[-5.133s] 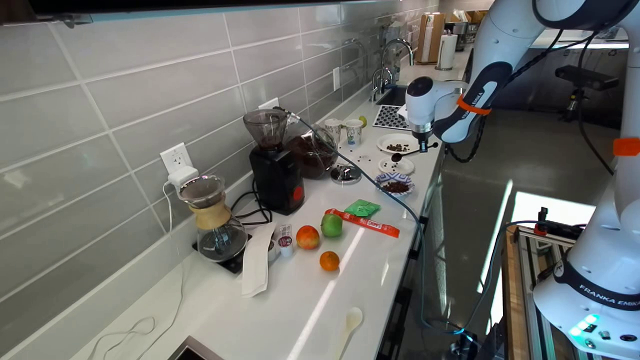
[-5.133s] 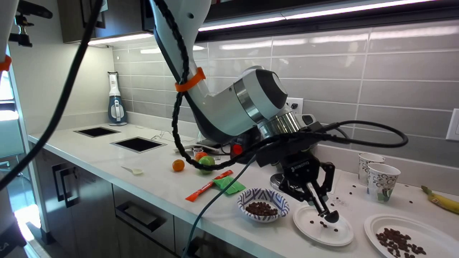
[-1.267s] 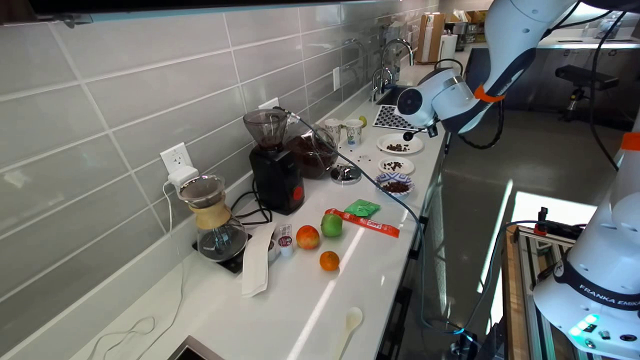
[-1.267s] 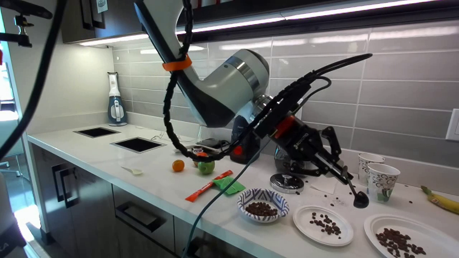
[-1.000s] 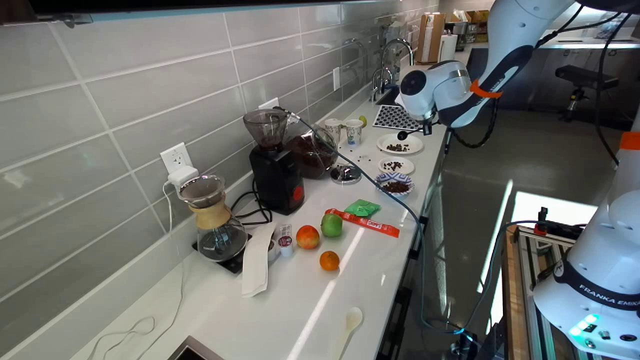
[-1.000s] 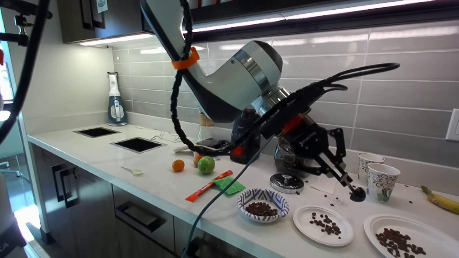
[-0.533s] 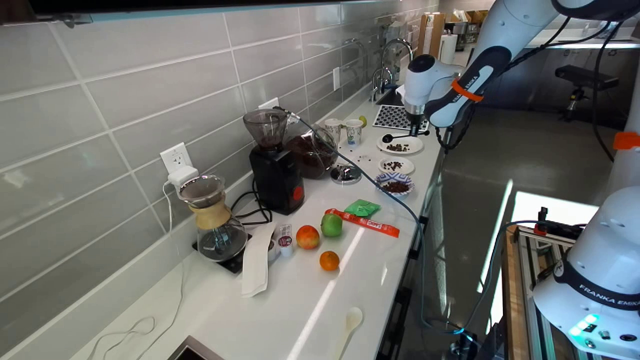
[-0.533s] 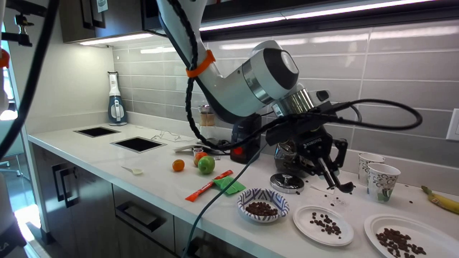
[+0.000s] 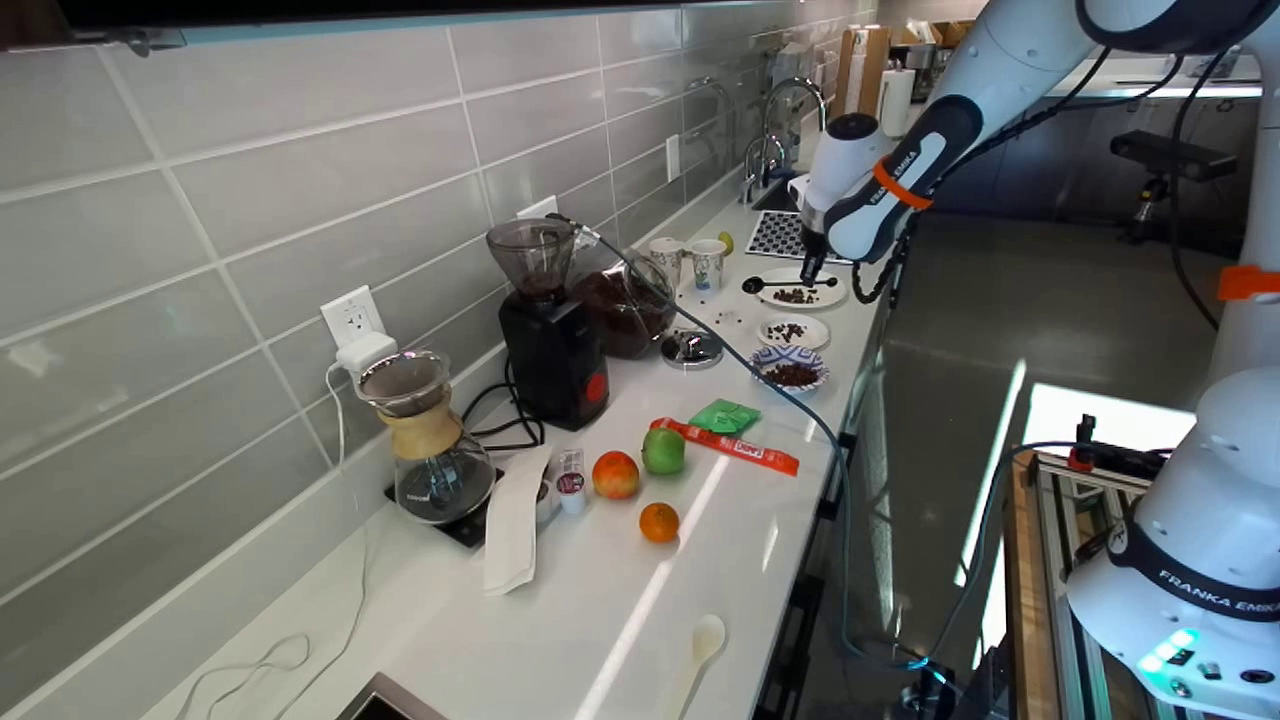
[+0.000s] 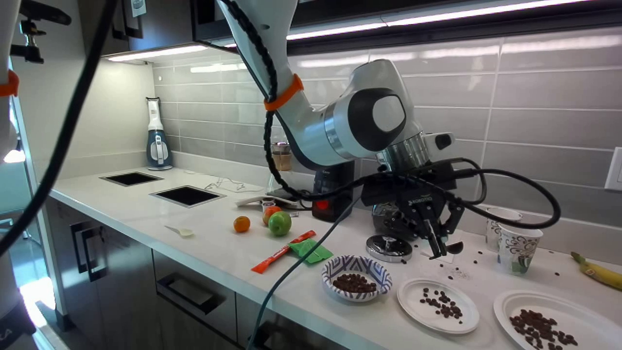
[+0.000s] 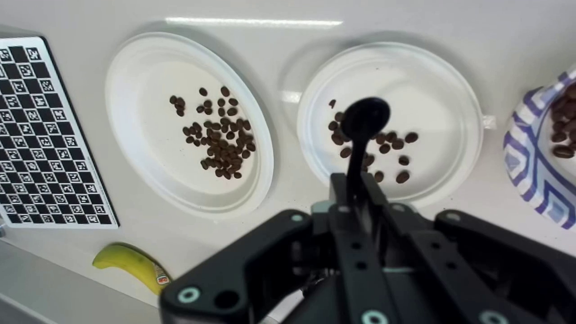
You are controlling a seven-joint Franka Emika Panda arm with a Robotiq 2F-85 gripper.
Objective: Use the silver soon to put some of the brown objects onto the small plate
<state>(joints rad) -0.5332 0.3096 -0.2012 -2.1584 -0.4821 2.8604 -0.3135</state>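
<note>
Claw clamped on dark spoon; brown beans lie on small plate.

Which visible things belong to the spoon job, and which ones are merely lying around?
Job: gripper, held spoon, brown beans, small plate; perhaps patterned bowl and larger plate as bean sources.

Lying around: banana, green apple, orange, white spoon, red packet, green packet.

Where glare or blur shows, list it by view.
In the wrist view, a glare strip on the counter and a blurred claw; in an exterior view, a bright streak beside the orange; in an exterior view, light reflections on wall tiles.
</note>
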